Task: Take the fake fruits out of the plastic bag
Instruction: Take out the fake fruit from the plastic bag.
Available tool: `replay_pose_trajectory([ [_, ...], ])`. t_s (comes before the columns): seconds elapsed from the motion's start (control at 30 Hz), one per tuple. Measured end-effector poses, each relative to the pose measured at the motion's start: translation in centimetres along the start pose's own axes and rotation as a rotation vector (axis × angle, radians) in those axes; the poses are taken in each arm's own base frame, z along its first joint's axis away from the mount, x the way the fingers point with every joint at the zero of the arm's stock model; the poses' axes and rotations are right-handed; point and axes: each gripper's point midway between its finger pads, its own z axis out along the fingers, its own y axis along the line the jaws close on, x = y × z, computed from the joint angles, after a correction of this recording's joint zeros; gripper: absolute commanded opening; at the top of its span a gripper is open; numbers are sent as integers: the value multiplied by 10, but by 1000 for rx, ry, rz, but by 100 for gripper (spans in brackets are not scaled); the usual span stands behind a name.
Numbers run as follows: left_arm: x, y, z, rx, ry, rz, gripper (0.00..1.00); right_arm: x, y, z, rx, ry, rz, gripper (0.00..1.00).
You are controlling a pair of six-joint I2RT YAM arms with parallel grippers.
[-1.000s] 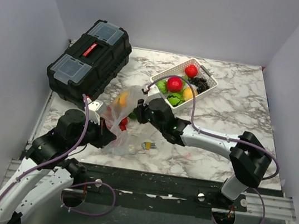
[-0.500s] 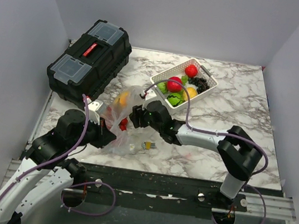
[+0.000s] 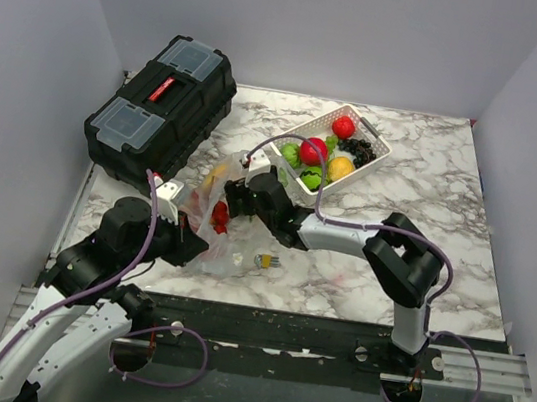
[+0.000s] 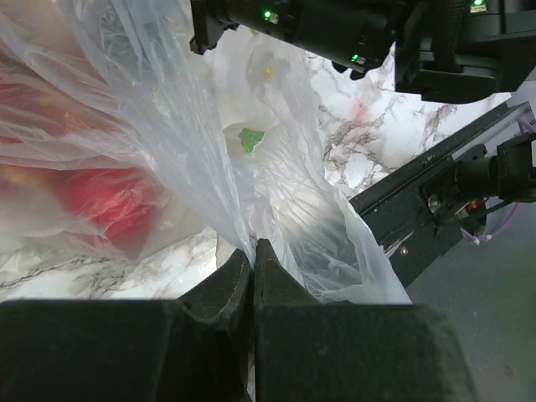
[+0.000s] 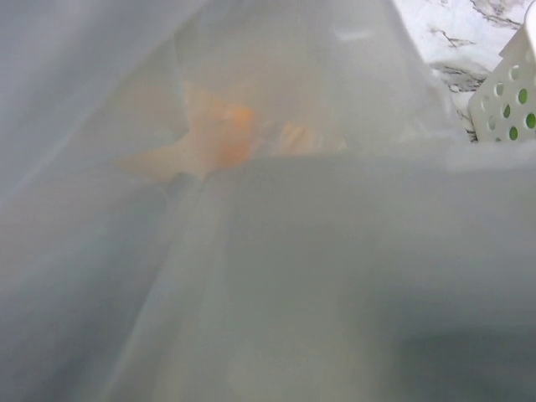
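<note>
Lying crumpled left of centre on the marble table [image 3: 433,180], the plastic bag [image 3: 230,244] is held clenched at its near edge by the left gripper [image 4: 254,261]. Within the last second the right gripper [image 3: 237,196] is driven leftward into the bag mouth; its jaws are open. A red strawberry [image 3: 220,217] and an orange piece [image 3: 216,179] are judged still bagged.

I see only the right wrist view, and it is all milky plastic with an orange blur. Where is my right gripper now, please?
Observer: In the top view, the right gripper is up against the plastic bag, on the near left of the white basket.
Operator: Does the left gripper hold the bag?
Observer: Yes, the left wrist view shows the left gripper shut on a fold of it.
Operator: Is fruit inside?
Observer: A red fruit shows through the plastic beside the right gripper.
</note>
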Motion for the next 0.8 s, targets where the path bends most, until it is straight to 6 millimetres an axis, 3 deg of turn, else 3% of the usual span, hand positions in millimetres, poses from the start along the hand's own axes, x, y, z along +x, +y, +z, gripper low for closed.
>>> replay_pose_trajectory([
  [0.3,-1,0,0,2,-5,2,0,19,-7,13,45,29,-36,71],
  [0.6,0,1,4,-2,5,-1,0,12,-5,18,45,11,-36,44],
  [0.8,-1,-1,2,9,-8,6,0,9,-4,19,43,1,-32,32],
])
